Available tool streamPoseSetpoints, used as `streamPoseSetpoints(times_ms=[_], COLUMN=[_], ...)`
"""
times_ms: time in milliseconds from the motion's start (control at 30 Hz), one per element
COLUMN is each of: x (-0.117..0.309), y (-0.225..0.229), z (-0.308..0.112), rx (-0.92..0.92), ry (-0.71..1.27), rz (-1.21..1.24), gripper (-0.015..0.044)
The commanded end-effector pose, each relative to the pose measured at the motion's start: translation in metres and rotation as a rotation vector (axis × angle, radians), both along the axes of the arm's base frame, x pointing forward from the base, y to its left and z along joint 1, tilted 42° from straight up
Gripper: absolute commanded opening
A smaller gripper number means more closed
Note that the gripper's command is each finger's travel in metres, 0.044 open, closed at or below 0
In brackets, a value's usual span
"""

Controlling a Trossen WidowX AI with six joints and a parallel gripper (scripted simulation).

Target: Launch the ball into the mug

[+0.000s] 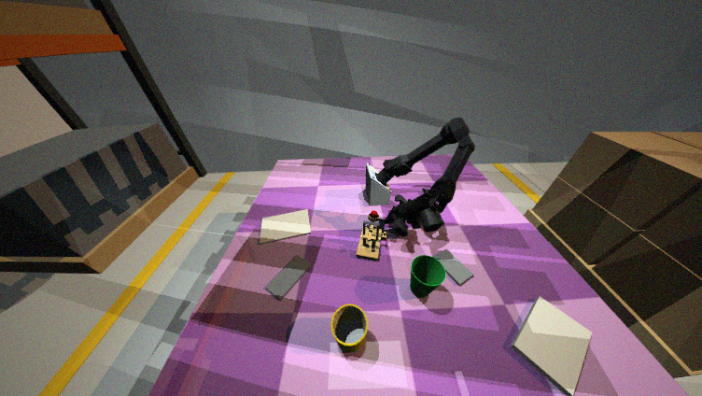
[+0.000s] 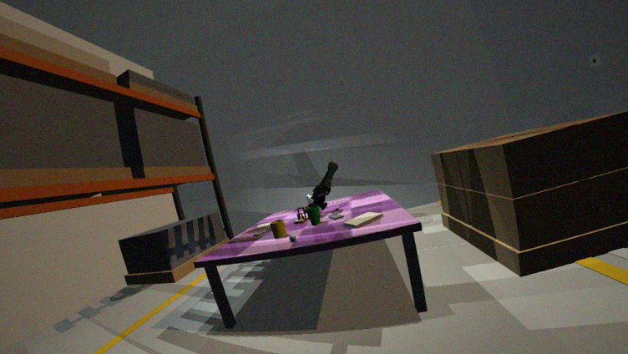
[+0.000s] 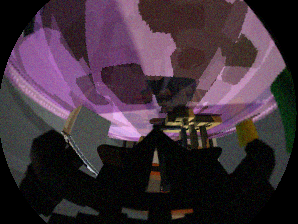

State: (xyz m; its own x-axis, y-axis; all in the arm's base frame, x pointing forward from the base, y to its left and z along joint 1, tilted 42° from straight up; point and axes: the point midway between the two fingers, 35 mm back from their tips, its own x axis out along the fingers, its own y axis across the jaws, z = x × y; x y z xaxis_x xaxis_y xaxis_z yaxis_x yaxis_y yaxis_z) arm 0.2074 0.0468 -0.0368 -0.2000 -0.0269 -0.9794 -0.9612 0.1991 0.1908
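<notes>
The catapult (image 1: 367,254) (image 2: 301,220) (image 3: 197,121) stands on the purple table, with its short end toward the front. The red ball (image 1: 373,214) sits at its back end, on the arm's cup as far as I can tell; I cannot make it out in the wrist view. The yellow mug (image 1: 349,328) (image 2: 277,229) (image 3: 246,133) stands upright in front of the catapult, slightly left. My gripper (image 1: 386,230) (image 3: 155,130) is shut and empty, low beside the catapult's right side. Whether its tips touch the catapult is unclear.
A green mug (image 1: 427,276) (image 2: 313,215) stands front right of the catapult. Grey slabs (image 1: 288,276) (image 1: 456,268) lie on both sides. Pale blocks lie at the left (image 1: 285,226) and front right (image 1: 553,344). A small grey round thing (image 2: 292,238) lies near the front edge.
</notes>
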Motion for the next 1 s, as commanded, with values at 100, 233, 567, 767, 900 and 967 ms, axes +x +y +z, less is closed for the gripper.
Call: streamPoseSetpoints(times_ms=[100,233,567,767,900,967], x=[-0.005,-0.007,0.015,0.019,0.033,0.044], y=[0.011,0.017,-0.020,-0.019,-0.024,-0.027], z=[-0.014,-0.021,0.102,0.099,0.099,0.098], rx=[0.002,0.002,0.001,0.006,0.018,0.026], ry=[0.012,0.012,-0.007,-0.018,-0.038,-0.052], rz=[-0.004,-0.004,0.001,-0.019,-0.109,-0.176], gripper=[0.0000,0.0000,0.0000,0.0053,0.0157,0.0210])
